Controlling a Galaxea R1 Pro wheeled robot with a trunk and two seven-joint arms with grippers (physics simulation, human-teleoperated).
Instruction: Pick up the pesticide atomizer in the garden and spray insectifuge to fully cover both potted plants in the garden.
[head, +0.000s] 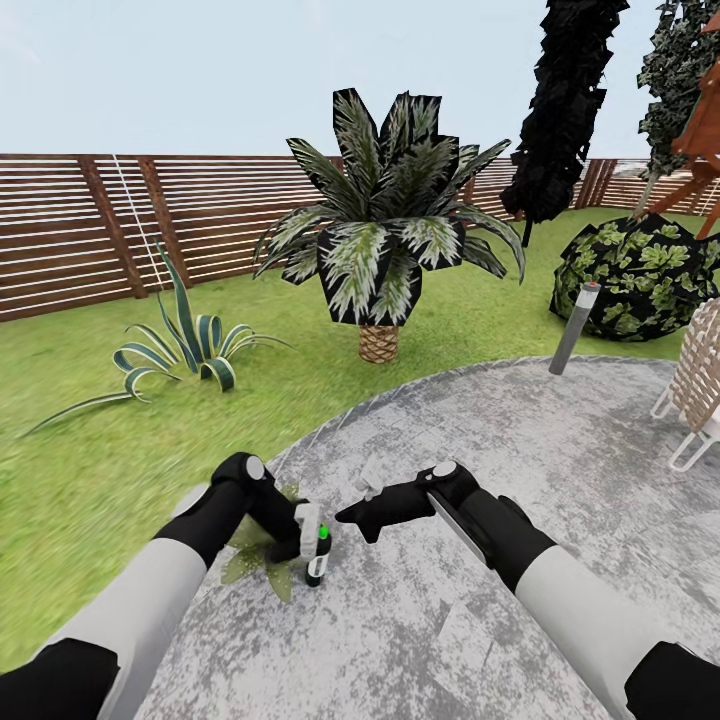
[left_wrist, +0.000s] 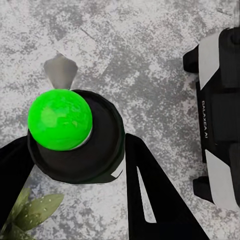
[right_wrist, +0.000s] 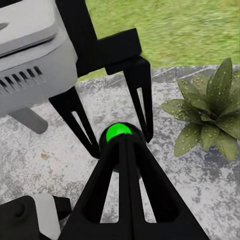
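Grey garden paving beside lawn | atomizer (head: 317, 560) upright beside small leafy plant (head: 262, 552) | left claw (head: 306, 530) closed on bottle, a finger against each side | right claw (head: 352, 515) near, grip unclear | advice: centre on body below green cap (left_wrist: 60, 119), squeeze level.

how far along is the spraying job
The left gripper brackets the green-capped atomizer, which looks to be standing on the paving; a firm grip isn't certain. The right gripper hovers close by. Whether the small potted plant beside it has been sprayed can't be told.
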